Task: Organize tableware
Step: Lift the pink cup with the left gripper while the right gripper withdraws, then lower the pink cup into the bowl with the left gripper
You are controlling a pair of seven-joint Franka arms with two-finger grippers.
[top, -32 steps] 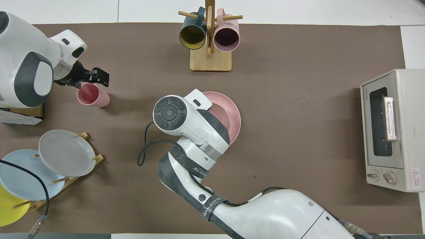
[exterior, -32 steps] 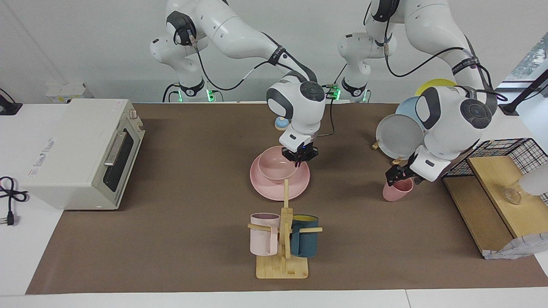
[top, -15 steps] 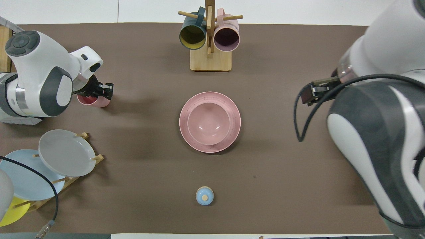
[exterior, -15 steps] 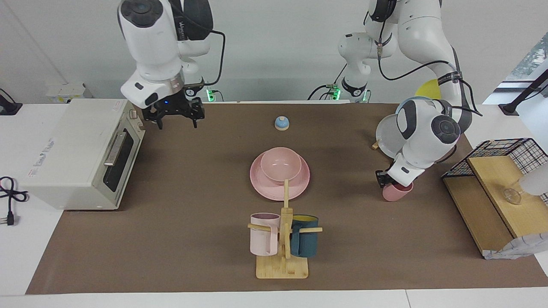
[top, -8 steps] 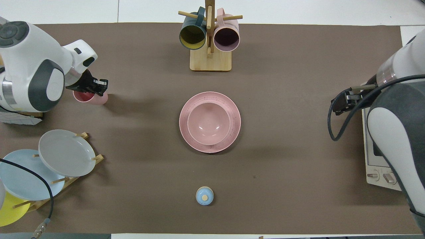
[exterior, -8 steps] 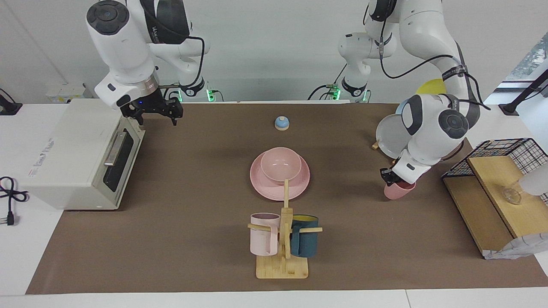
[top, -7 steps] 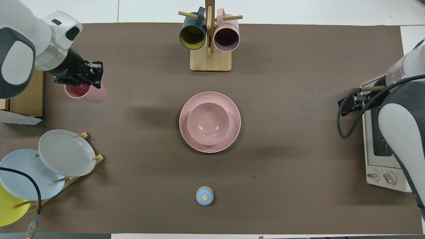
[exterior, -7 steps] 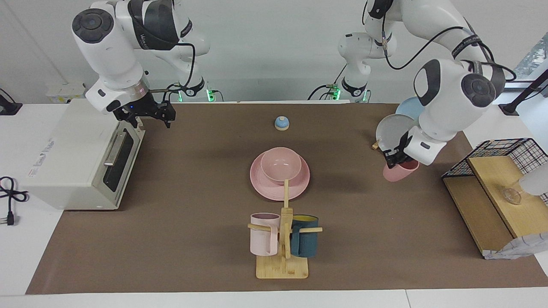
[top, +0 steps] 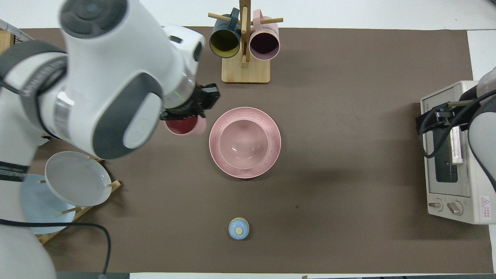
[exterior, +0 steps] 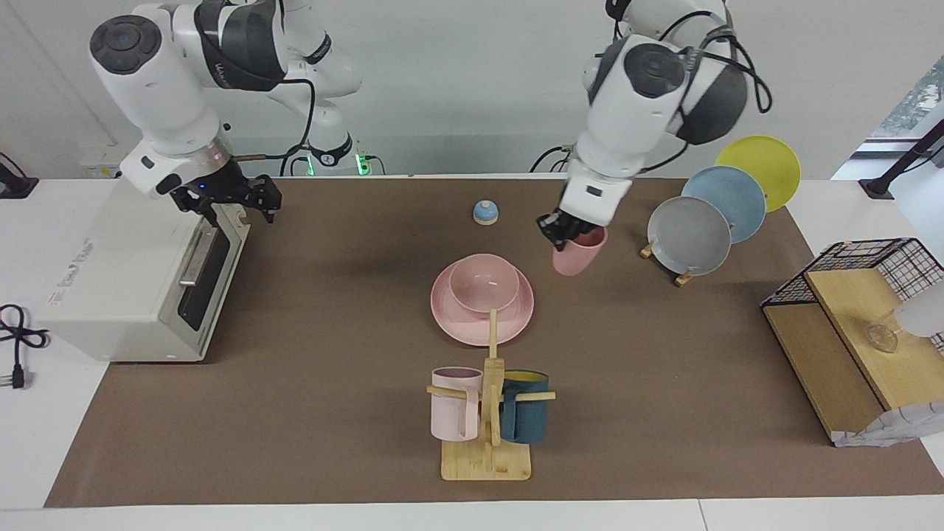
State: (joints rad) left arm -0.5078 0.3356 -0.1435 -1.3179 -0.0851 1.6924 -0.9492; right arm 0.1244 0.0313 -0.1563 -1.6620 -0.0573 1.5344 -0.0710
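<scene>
Right end effector [exterior: 234, 200]: waits over the toaster oven [exterior: 140, 265] at its own end of the desk [exterior: 310, 413], fingers spread, nothing in them
Plate [exterior: 457, 324]: flat on the desk at mid-table, the bowl [exterior: 484, 284] sitting on it, mouth up
Step in hand: carrying the cup to the stacked pair (judging by how things lie, plate and bowl look settled; only the cup is out of place)
Left end effector [exterior: 568, 232]: closed on the cup's rim
Cup [exterior: 580, 253]: in the air, just beside the plate toward the left arm's end
Cup's axis: long axis close to upright, slightly tilted, mouth up, narrow base down
Next move: likely carry it over the bowl, level it, lower the base in, then release
</scene>
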